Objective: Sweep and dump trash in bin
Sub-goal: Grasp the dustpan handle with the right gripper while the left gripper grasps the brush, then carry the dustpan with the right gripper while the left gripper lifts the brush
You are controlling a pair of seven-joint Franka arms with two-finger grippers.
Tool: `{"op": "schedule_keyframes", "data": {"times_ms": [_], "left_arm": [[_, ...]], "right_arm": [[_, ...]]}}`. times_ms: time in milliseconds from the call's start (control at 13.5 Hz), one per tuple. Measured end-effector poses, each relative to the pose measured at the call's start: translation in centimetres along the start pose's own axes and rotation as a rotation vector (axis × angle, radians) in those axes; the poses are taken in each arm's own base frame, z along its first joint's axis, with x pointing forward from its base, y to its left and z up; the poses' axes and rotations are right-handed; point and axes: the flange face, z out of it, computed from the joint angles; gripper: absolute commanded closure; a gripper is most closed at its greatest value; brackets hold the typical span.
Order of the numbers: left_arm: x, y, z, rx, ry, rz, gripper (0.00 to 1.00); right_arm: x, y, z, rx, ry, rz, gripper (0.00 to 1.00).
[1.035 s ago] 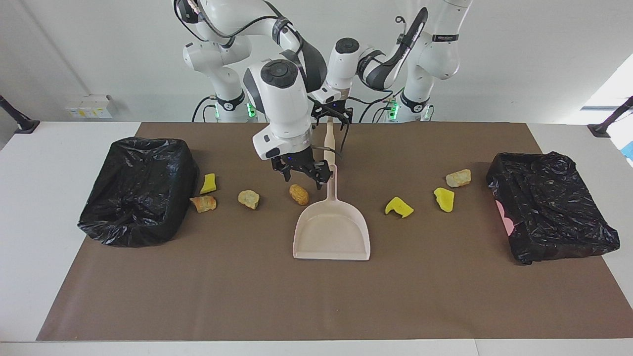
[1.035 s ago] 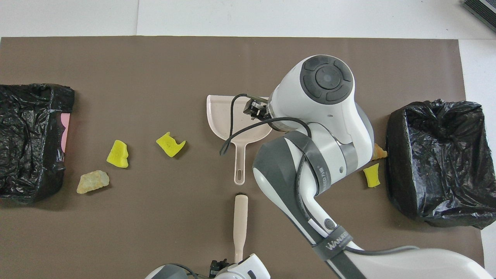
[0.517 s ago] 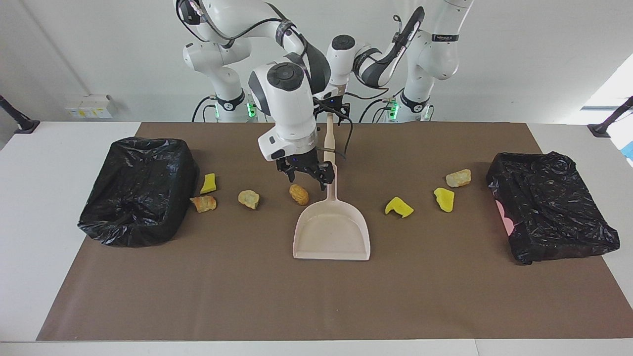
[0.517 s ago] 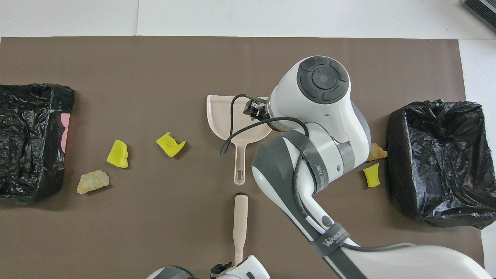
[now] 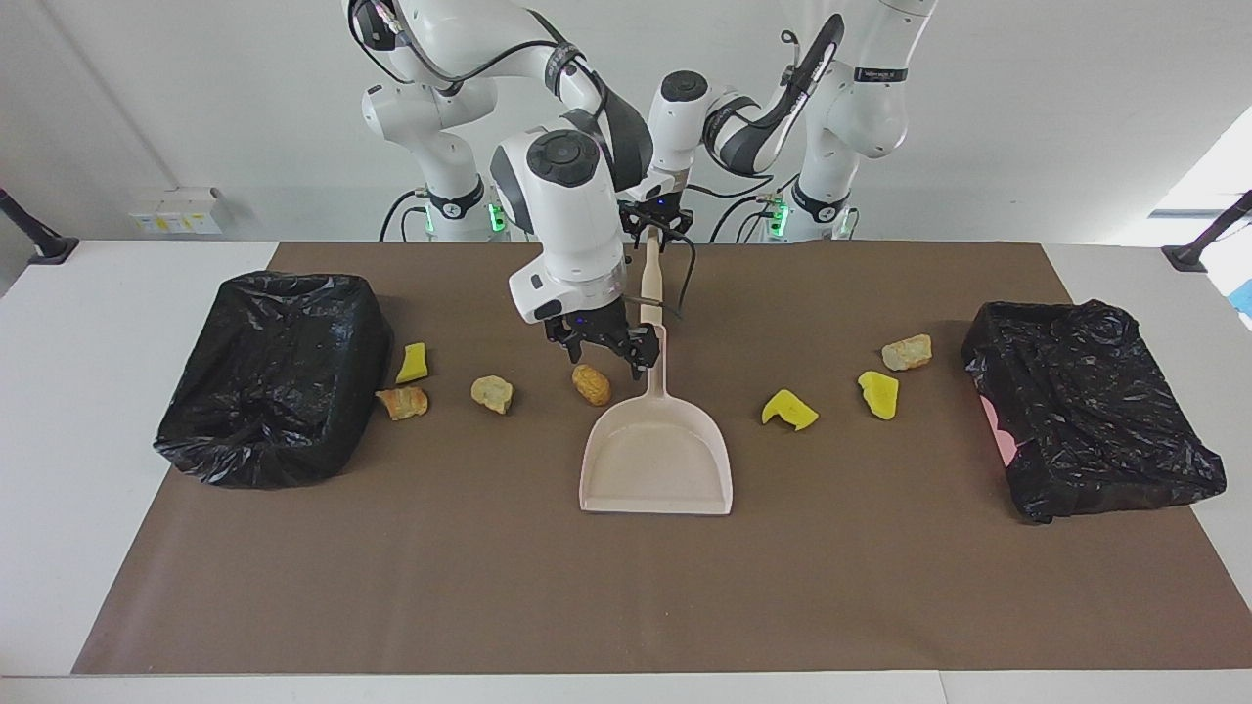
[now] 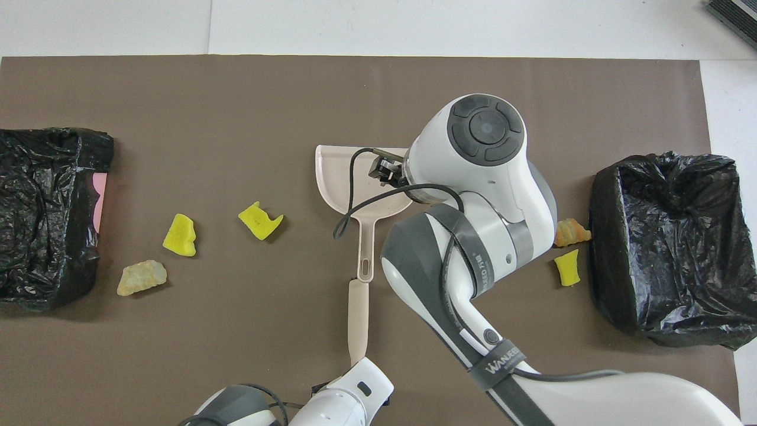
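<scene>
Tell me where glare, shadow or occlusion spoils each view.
Facing view: evenly lit, soft shadows, sheen on the black bin bags. Overhead view: the right arm's body hides its end effector and two trash pieces; dustpan partly covered.

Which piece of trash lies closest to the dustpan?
The tan bread-like lump, right beside the dustpan where handle meets pan, on the right arm's side. The other lumps lie clearly farther off.
</scene>
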Motion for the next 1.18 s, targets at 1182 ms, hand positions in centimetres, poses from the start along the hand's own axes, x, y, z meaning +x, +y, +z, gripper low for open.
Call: {"op": "schedule_keyframes", "data": {"times_ms": [1182], "left_arm": [[14.0,-19.9,-8.8,0.11,-0.073,0.008,1.0]], "right_arm": [[-9.5,-3.9,11.2,-0.124,-0.098,-0.156,0.34]]}}
